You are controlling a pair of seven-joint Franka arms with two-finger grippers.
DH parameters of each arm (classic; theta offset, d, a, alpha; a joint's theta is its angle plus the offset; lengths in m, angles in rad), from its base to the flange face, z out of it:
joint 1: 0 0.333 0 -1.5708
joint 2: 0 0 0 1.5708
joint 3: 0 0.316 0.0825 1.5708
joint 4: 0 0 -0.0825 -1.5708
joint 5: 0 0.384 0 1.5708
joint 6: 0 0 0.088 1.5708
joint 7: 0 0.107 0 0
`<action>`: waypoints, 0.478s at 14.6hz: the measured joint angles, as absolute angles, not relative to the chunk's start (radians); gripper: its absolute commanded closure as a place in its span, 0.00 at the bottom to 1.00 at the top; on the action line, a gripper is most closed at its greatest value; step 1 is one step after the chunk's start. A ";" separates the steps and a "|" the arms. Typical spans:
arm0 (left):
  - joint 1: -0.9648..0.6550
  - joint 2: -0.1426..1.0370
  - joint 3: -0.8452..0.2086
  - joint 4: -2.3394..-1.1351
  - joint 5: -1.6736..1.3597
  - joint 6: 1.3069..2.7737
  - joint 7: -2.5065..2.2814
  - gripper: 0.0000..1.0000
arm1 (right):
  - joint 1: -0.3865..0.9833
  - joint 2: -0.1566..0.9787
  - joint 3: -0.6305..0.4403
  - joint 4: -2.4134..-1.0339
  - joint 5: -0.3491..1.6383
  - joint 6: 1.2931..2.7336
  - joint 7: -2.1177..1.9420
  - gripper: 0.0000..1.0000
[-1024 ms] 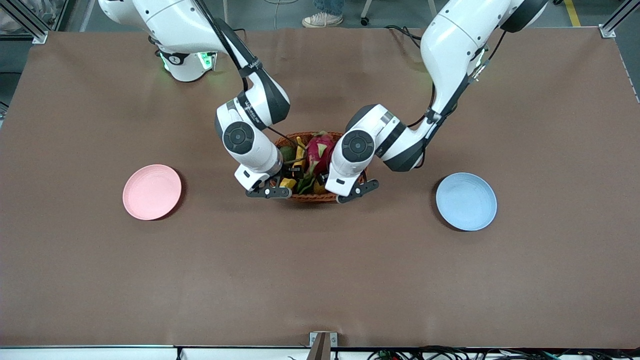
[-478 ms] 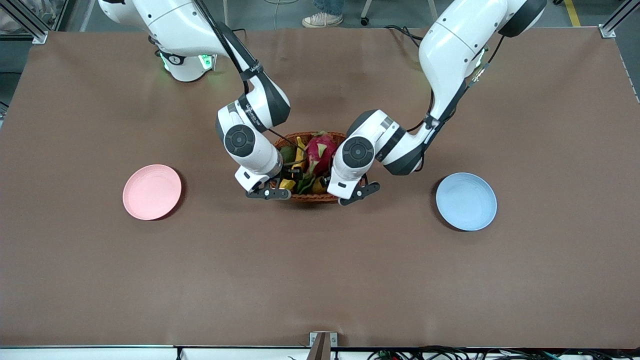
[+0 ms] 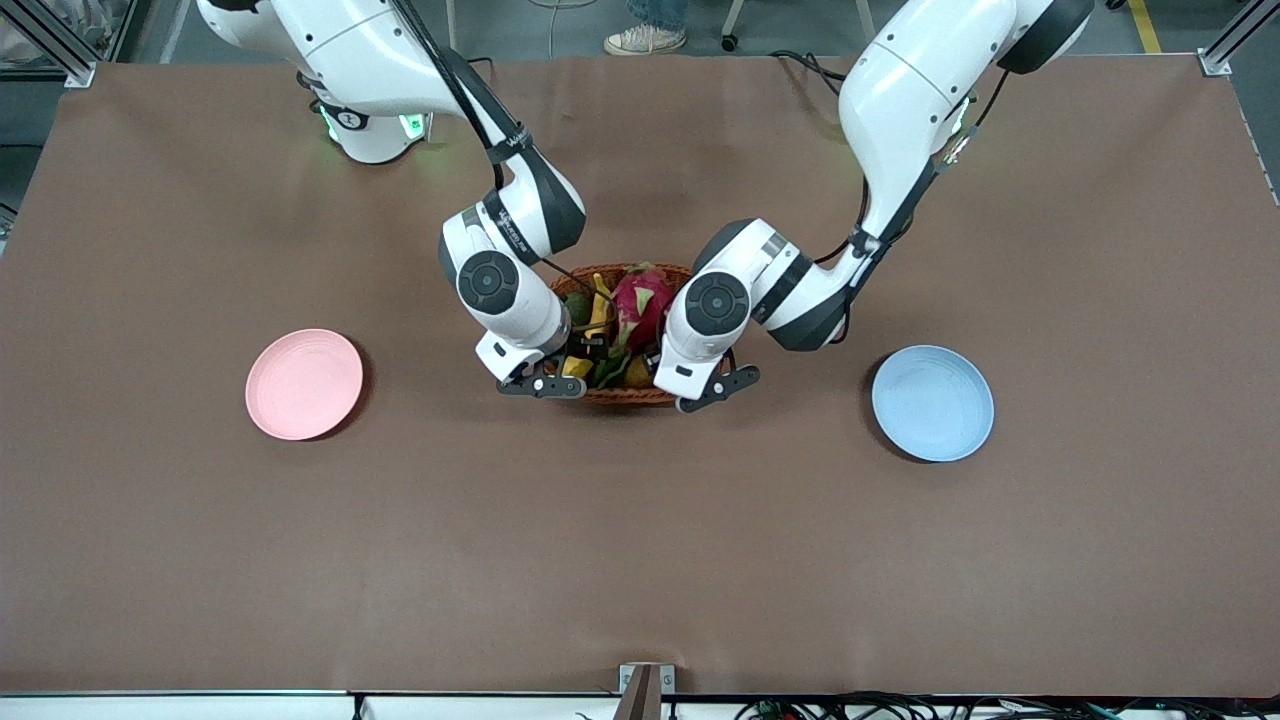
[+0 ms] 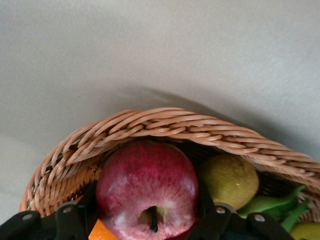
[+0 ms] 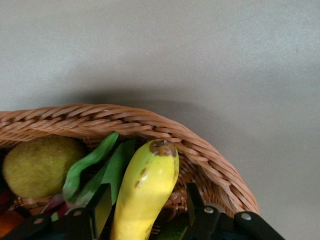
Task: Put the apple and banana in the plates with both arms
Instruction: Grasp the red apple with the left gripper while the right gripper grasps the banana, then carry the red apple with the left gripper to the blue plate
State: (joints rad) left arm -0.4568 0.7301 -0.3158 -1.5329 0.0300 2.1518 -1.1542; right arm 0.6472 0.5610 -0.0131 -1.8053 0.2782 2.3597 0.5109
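Observation:
The dark-red apple [image 4: 146, 187] lies in the wicker basket [image 4: 165, 122] at mid-table. My left gripper [image 4: 145, 205] is down in the basket [image 3: 625, 396], its fingers [image 4: 89, 202] against both sides of the apple. The yellow banana [image 5: 147, 185] leans on the basket rim [image 5: 100, 117] with its dark tip up; it also shows in the front view [image 3: 600, 300]. My right gripper [image 5: 146, 202] is open around the banana, with gaps at both fingers. In the front view the left gripper [image 3: 655, 362] and right gripper [image 3: 572, 358] are side by side over the basket. The pink plate [image 3: 304, 384] and the blue plate [image 3: 933, 403] are bare.
The basket also holds a magenta dragon fruit [image 3: 640, 298], a yellow-green round fruit [image 4: 230, 180], green leaves [image 5: 95, 160] and a bit of orange fruit [image 4: 102, 232]. The pink plate lies toward the right arm's end, the blue plate toward the left arm's end.
The right hand has shifted slightly toward the basket's middle. The left hand has edged slightly toward the front camera. Both plates and the basket stay put.

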 measured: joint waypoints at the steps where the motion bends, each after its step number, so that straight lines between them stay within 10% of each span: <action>1: -0.453 0.720 -0.316 -1.526 0.030 2.141 -1.154 0.81 | 0.647 0.565 -0.013 -1.805 0.278 2.362 0.511 0.32; 7: -0.358 0.579 -0.312 -1.510 0.034 2.014 -1.142 0.81 | 0.648 0.571 -0.013 -1.805 0.278 2.366 0.512 0.32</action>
State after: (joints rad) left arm -0.3582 0.5787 -0.3118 -1.5095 0.0336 2.0141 -1.1423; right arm 0.6481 0.5705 -0.0130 -1.8052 0.2782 2.3664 0.5120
